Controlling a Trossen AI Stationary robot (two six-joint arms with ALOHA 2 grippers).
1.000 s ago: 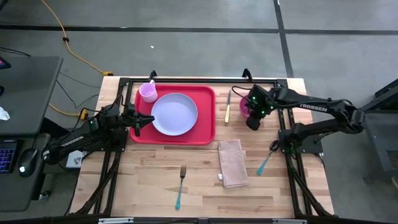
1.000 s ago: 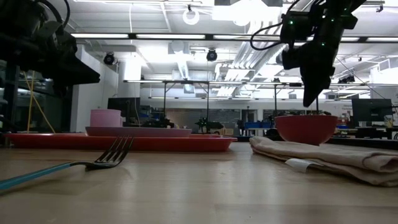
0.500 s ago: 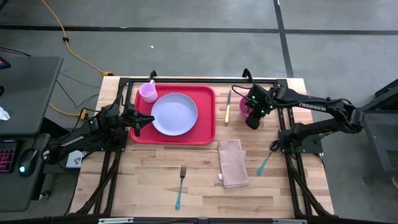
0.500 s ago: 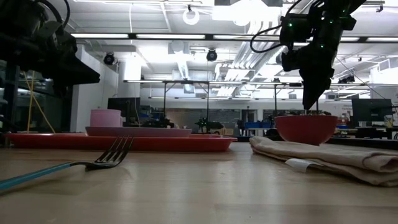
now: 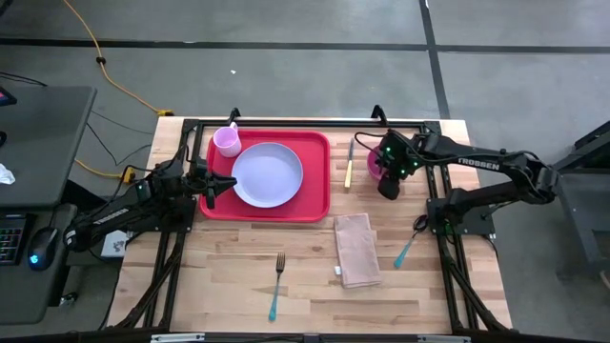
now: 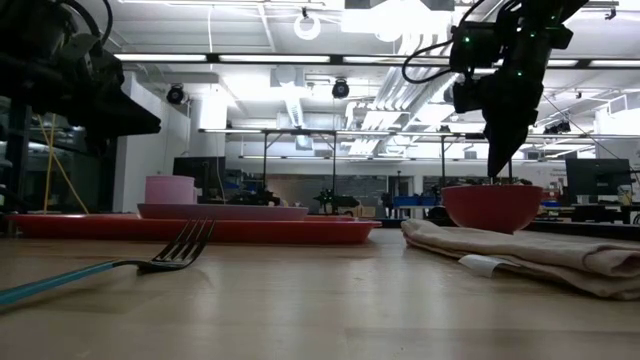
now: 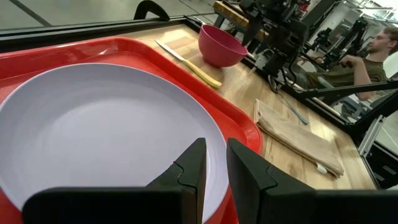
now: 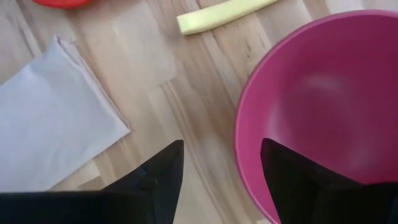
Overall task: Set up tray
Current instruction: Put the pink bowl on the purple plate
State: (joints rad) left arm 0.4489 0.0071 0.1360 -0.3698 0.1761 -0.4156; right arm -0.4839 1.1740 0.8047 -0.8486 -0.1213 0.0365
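Red plastic, flat and low-rimmed, the tray [image 5: 315,200] lies at the far-left part of the wooden table [image 5: 229,276]; on it rest a round lavender plate [image 5: 268,174] and a small pink cup [image 5: 227,141] at its far-left corner; a deep pink bowl [image 8: 323,93] stands well to the tray's right, beside a yellow-handled knife [image 5: 349,164]; a folded beige napkin [image 5: 356,250], a teal-handled fork [image 5: 276,284] and a teal-handled utensil [image 5: 407,250] lie on bare wood nearer the front.

The right gripper [image 8: 221,171] hangs over the bowl with its fingers about half open and straddling the near rim, one finger outside, one inside; nothing is gripped yet. The left gripper [image 7: 212,165] waits at the tray's left edge over the plate, fingers nearly together and holding nothing.

The step in hand appears to be taking the bowl to the tray; to do it well, the right gripper should sink until the rim sits deep between the fingers, close squarely on the wall; lift straight before moving, since a thin curved rim can tilt; carry it clear of the knife and set it on bare tray beside the plate.
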